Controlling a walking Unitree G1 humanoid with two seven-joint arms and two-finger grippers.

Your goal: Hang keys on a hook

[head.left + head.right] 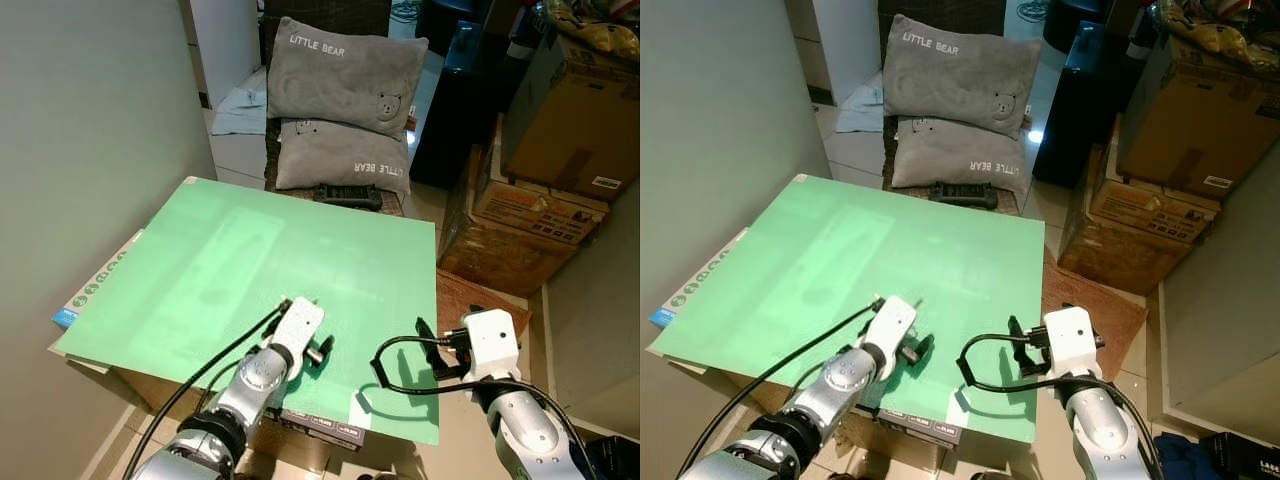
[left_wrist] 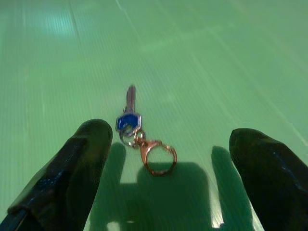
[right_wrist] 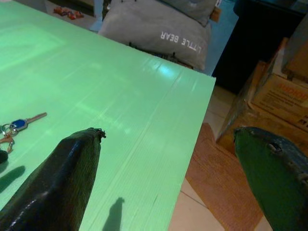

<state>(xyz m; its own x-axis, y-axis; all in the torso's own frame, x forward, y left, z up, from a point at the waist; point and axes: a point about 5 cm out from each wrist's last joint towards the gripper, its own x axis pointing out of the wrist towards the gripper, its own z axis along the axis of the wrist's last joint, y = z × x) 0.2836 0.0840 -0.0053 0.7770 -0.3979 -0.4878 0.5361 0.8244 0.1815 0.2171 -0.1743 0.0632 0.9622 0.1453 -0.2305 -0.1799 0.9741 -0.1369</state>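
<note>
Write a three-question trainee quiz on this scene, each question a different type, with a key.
1. True or false: the left hand is shut on the keys.
2. Which surface do the keys lie on?
A. green board
B. grey pillow
C. cardboard box
3. Fill in: the key's head is coloured ____.

Key:
1. False. Its fingers are spread, and the keys lie on the board between them.
2. A.
3. Blue, with a copper-coloured clasp and ring attached.
</note>
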